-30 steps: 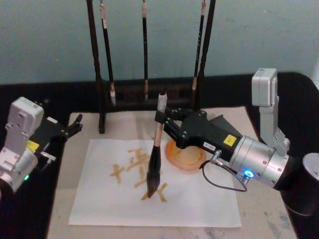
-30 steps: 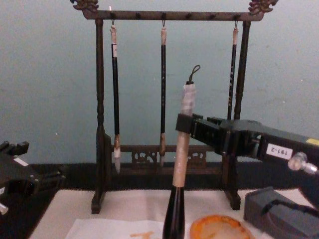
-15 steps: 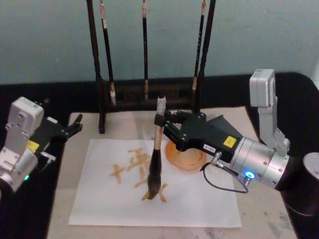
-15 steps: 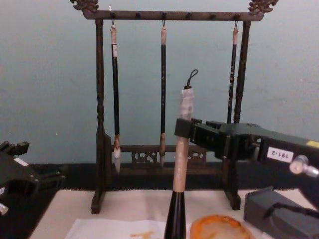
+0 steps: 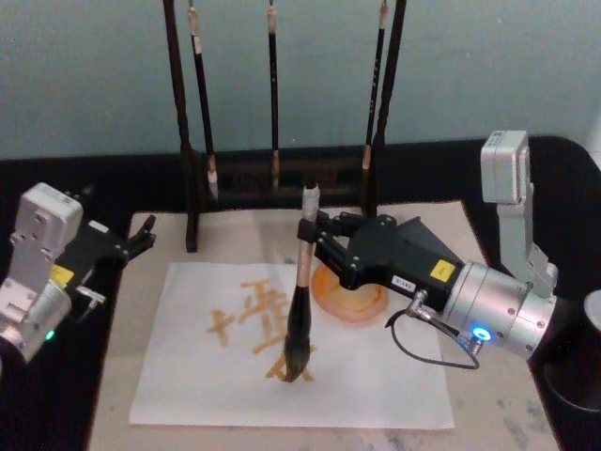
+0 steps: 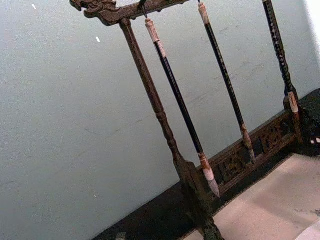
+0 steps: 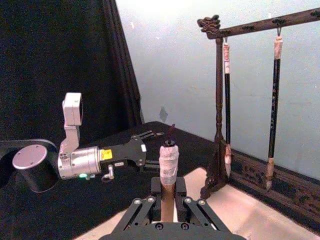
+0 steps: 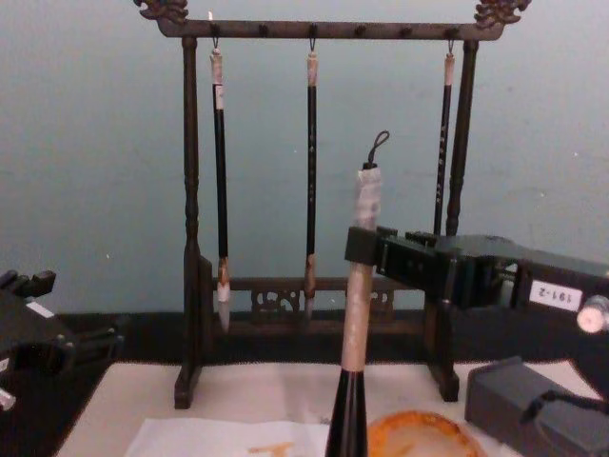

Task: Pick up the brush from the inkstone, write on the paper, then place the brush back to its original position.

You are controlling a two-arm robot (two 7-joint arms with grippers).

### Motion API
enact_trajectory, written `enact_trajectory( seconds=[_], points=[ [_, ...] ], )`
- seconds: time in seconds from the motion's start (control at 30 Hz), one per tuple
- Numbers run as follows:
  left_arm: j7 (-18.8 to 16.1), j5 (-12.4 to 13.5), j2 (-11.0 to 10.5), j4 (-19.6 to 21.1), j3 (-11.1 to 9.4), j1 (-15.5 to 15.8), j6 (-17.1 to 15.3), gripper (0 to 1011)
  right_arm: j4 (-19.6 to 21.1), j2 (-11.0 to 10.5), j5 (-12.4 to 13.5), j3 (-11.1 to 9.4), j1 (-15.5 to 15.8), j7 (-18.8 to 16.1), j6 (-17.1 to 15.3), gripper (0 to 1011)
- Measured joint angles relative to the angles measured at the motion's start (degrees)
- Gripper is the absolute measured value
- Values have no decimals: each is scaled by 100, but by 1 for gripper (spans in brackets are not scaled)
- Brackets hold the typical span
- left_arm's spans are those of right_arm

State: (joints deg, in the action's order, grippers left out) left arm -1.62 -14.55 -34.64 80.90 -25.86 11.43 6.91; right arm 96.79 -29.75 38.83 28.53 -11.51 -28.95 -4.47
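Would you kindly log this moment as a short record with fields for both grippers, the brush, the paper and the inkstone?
right gripper: shut on the brush's pale upper handle
brush: near upright, bristle tip down on the paper among orange strokes
paper: white sheet on the beige mat, several orange strokes
inkstone: orange dish right of the brush, partly hidden by the right gripper
left gripper: open, idle at the left, off the paper
stage: writing; brush not yet returned
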Motion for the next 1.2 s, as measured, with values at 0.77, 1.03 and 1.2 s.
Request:
enact_trajectory(
  seconds=[0.77,1.03,1.2],
  points=[
    [0,0,0,0,0,0,0,1009,256,-182,175,-124,210,6,61,169],
    [0,0,0,0,0,0,0,1010,217,-111,259,-202,172,75,119,168],
    [0,0,0,0,0,0,0,1010,164,4,363,-283,177,278,81,168]
  ],
)
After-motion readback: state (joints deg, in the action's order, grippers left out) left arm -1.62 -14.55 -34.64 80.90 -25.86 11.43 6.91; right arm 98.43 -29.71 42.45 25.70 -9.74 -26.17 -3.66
